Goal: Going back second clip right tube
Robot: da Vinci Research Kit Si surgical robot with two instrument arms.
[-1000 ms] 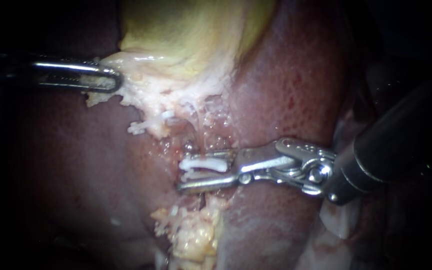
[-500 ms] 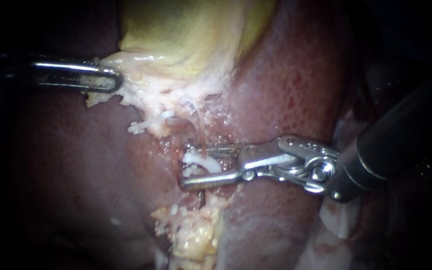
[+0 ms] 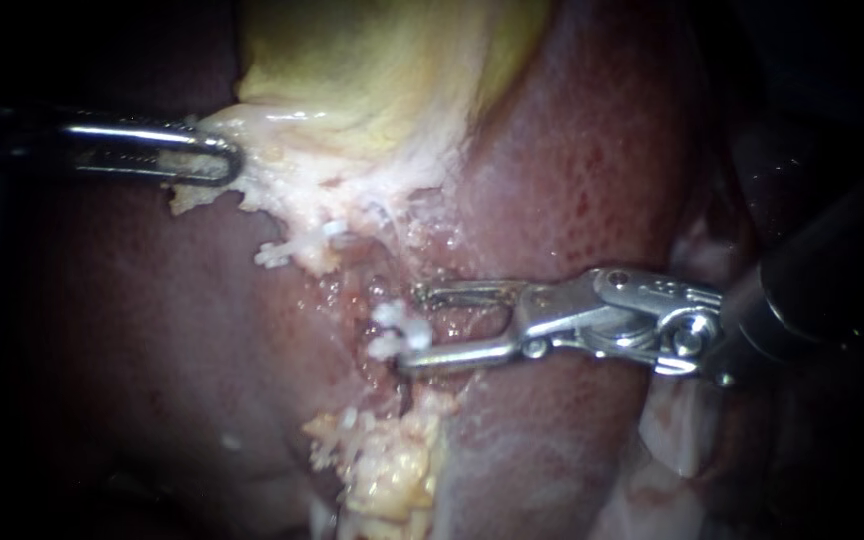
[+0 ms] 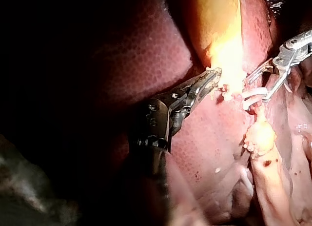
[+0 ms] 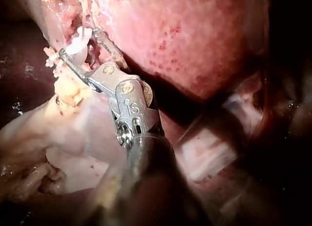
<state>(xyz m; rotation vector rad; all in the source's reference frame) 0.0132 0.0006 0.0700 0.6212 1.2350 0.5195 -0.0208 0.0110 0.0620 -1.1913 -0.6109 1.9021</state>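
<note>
My left instrument (image 3: 224, 160) comes in at the far left, its jaws clamped together on the pale, ragged lower edge of the gallbladder (image 3: 382, 70), which rises yellow toward the far side. Dark red liver (image 3: 152, 330) lies beneath and to both sides of it. Right of that grip and nearer, a white clip (image 3: 392, 322) sits across a thin tube (image 4: 257, 113) that runs down to a yellowish fatty lump (image 3: 382, 465) at the near edge. My right instrument (image 3: 412, 328) reaches in from the right, its shaft dark at the far right. Its two slim jaws stand apart with a clear gap between them. Their tips are at the clip's right side, and the lower jaw lies just under the clip.
</note>
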